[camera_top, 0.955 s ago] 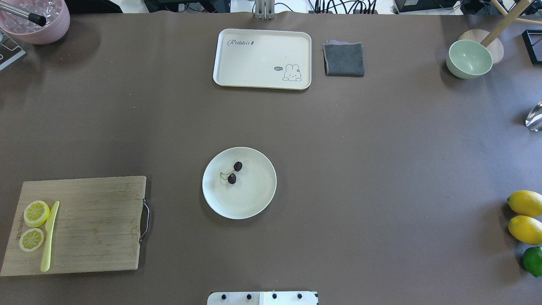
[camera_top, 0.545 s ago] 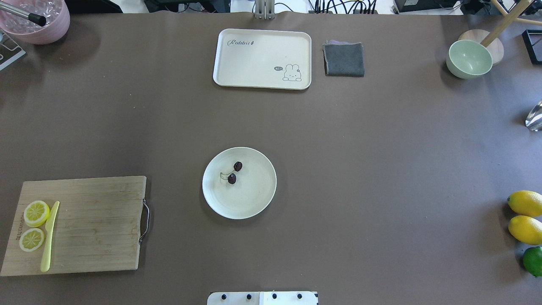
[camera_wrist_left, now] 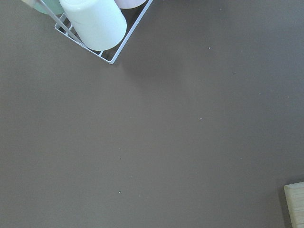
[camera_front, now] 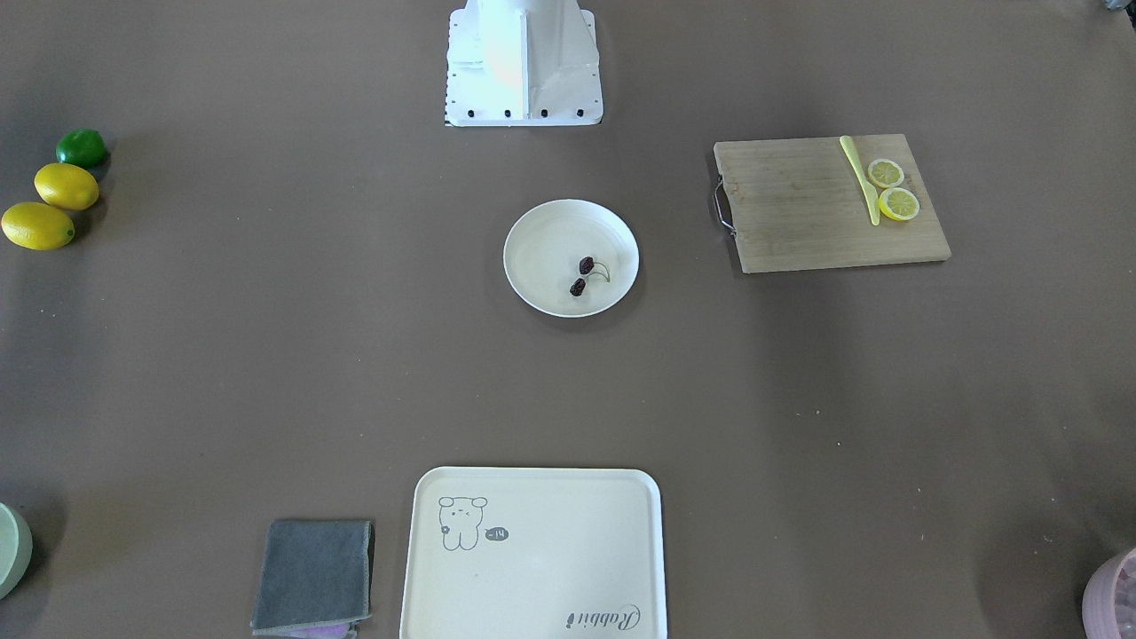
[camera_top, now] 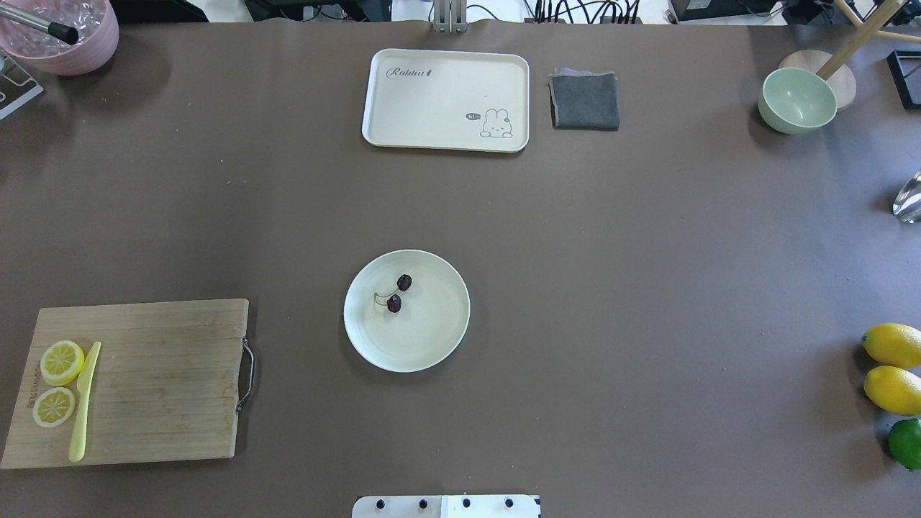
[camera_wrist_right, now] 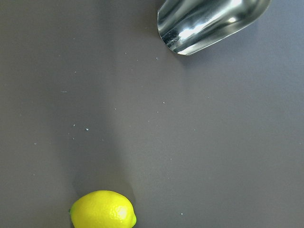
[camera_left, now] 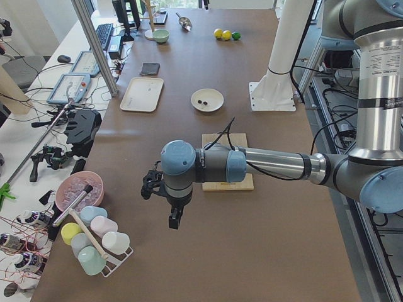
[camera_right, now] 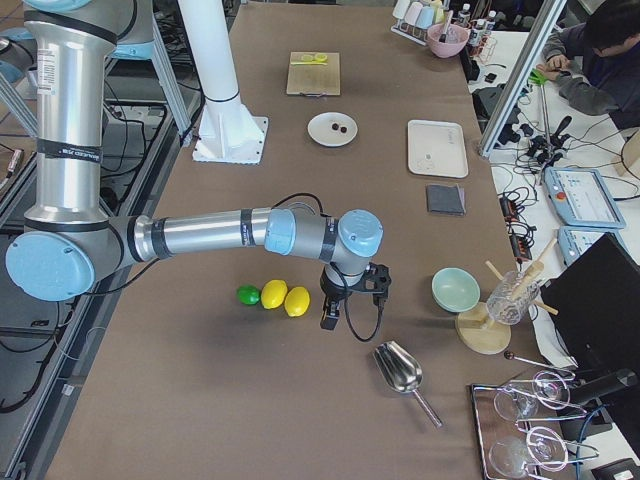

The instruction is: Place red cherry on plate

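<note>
The red cherry, two tiny dark maroon fruits joined by thin stems, lies inside the round cream plate at the table's middle, toward its far left part. The front view shows the cherry on the plate as well. Neither gripper is near it. My left gripper hangs over bare table beyond the cutting board, next to a cup rack. My right gripper hovers between the lemons and a metal scoop. Both grippers show only in the side views, so I cannot tell if they are open or shut.
A wooden cutting board with lemon slices and a yellow knife lies front left. A cream tray, grey cloth and green bowl sit at the back. Lemons, a lime and a scoop are at right.
</note>
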Controlling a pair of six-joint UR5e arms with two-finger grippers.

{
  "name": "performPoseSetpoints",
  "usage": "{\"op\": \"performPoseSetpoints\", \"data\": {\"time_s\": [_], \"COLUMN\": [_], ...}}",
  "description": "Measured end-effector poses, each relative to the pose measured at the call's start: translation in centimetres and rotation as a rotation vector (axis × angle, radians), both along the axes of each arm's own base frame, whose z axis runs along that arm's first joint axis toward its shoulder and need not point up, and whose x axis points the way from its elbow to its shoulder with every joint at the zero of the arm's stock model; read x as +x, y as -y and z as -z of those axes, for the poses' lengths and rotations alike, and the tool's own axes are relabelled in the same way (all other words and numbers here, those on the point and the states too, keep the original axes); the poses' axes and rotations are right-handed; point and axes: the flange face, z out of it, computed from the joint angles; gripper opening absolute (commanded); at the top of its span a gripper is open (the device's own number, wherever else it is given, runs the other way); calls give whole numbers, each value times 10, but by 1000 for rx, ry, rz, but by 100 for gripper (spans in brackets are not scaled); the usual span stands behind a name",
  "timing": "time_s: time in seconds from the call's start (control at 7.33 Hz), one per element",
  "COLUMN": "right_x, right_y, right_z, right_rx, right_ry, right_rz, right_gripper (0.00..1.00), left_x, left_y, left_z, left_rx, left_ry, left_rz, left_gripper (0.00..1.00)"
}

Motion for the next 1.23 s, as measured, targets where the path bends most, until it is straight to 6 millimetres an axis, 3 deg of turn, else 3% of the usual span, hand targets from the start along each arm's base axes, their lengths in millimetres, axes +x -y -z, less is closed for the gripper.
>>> {"op": "performPoseSetpoints", "data": {"time_s": [0.41,1.23], "right_x": [-6,-11], "right_y": [-2,-3], "right_z": [-3,-4], "right_rx": [-6,-12], "right_ry": [-4,-3], "right_rz": [16,27], "right_gripper": [100,100], "left_x": [2,3], "left_y": [-13,-16], "left_z": [-11,-13], "left_rx": [-19,-22], "left_ry": [-5,-4], "left_rz": [-6,-7], "left_gripper": [98,98]}}
